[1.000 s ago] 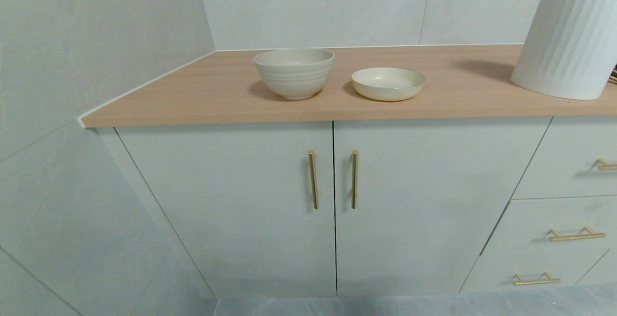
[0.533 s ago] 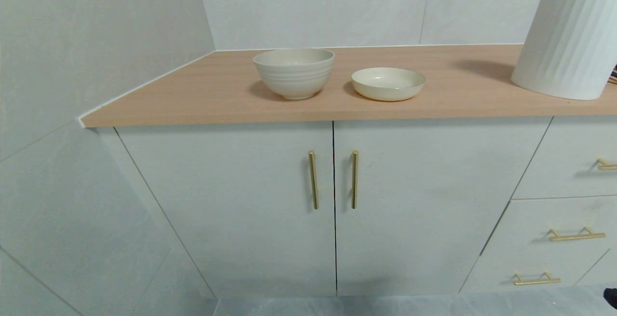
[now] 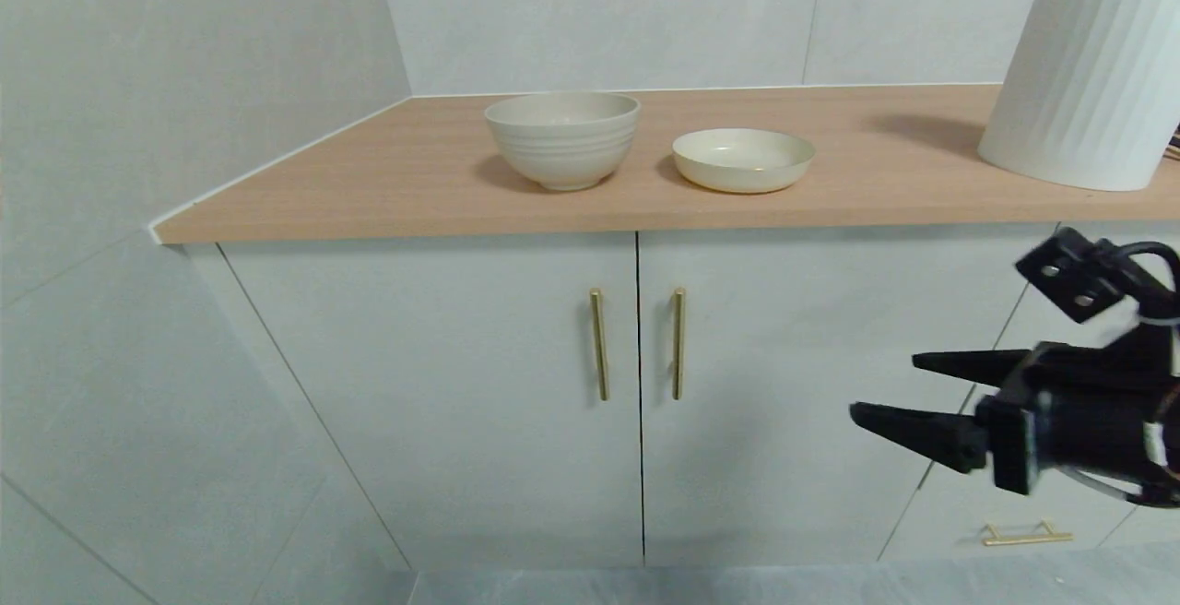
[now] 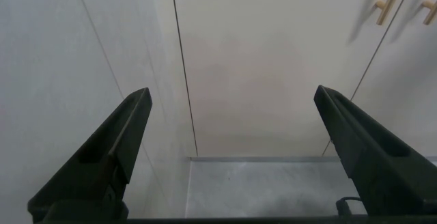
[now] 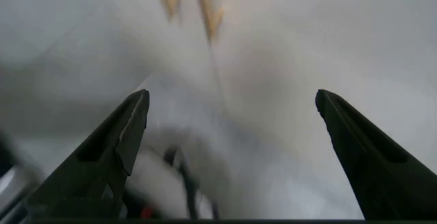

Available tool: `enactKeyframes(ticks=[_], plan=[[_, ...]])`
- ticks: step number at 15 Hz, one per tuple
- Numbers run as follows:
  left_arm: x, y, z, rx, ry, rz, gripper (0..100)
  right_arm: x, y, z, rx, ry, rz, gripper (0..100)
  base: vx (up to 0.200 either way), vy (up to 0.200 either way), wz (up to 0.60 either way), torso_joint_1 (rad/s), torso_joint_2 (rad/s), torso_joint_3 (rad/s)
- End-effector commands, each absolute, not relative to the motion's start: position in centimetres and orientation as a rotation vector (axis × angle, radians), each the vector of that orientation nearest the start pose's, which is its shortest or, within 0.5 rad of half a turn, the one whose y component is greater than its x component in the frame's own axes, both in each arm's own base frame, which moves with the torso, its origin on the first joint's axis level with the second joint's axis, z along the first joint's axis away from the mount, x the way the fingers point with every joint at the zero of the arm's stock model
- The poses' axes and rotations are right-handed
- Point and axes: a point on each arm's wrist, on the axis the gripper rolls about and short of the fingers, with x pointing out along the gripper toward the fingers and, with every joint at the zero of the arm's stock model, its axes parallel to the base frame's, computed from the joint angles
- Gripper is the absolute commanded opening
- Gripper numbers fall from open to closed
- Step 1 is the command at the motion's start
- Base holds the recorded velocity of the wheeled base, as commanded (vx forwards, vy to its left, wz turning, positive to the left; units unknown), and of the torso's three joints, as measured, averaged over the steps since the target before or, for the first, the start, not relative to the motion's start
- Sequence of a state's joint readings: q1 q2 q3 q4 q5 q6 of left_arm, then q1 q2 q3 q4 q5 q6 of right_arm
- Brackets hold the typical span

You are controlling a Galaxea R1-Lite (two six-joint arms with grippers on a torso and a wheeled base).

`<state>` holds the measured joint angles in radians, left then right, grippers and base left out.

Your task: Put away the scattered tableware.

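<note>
- The bowl stands upright on the wooden counter, near the front edge.
- The dish sits just beside the bowl, on the robot's right, with a small gap between them.
- A white ribbed container stands well apart from them at the counter's right end.
- Below the counter, two cabinet doors are closed. Their gold handles hang side by side at the seam.
- The right gripper hovers in front of the right door, below counter level. Its fingers are spread apart and hold nothing.
- The left gripper points at a lower cabinet door and the floor. Its fingers are also wide apart and hold nothing.
- In the right wrist view, the right gripper faces blurred gold handles.
</note>
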<state>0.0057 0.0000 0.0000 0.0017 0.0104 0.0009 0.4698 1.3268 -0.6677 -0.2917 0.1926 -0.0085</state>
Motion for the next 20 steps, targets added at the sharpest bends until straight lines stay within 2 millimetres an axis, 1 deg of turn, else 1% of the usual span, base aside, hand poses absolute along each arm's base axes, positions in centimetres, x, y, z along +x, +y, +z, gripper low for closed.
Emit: enactKeyframes(ticks=[1,2,3,6,7,9,10,12,13,19,20], plan=[[-2.3,0.0,7.5,0.002,0.003,0.017,100,23.4,15.1,18.5,-0.063,0.348,0.679,100,0.000,0.000,0.00,0.000,0.00,0.000],[-2.3,0.0,7.5,0.002,0.002,0.017,100,23.9,16.1,18.4,-0.025,0.279,0.694,100,0.000,0.000,0.00,0.000,0.00,0.000],[-2.3,0.0,7.5,0.002,0.003,0.017,100,24.5,17.1,18.1,-0.003,0.246,0.708,100,0.000,0.000,0.00,0.000,0.00,0.000],[-2.3,0.0,7.5,0.002,0.003,0.017,100,26.2,18.9,16.6,-0.007,0.283,0.722,100,0.000,0.000,0.00,0.000,0.00,0.000],[-2.3,0.0,7.5,0.000,0.003,0.017,100,27.1,19.6,15.4,0.010,0.291,0.719,100,0.000,0.000,0.00,0.000,0.00,0.000],[-2.3,0.0,7.5,0.000,0.002,0.017,100,28.3,20.7,14.8,0.083,0.261,0.721,100,0.000,0.000,0.00,0.000,0.00,0.000],[-2.3,0.0,7.5,0.000,0.003,0.017,100,28.5,21.5,14.6,0.104,0.267,0.732,100,0.000,0.000,0.00,0.000,0.00,0.000],[-2.3,0.0,7.5,0.000,0.003,0.017,100,28.9,21.9,13.7,0.115,0.297,0.732,100,0.000,0.000,0.00,0.000,0.00,0.000],[-2.3,0.0,7.5,0.000,0.003,0.017,100,29.0,22.1,13.6,0.125,0.301,0.732,100,0.000,0.000,0.00,0.000,0.00,0.000],[-2.3,0.0,7.5,0.000,0.002,0.017,100,29.1,22.7,14.3,0.241,0.328,0.737,100,0.000,0.000,0.00,0.000,0.00,0.000],[-2.3,0.0,7.5,0.000,0.003,0.017,100,29.0,23.1,14.4,0.267,0.347,0.748,100,0.000,0.000,0.00,0.000,0.00,0.000]])
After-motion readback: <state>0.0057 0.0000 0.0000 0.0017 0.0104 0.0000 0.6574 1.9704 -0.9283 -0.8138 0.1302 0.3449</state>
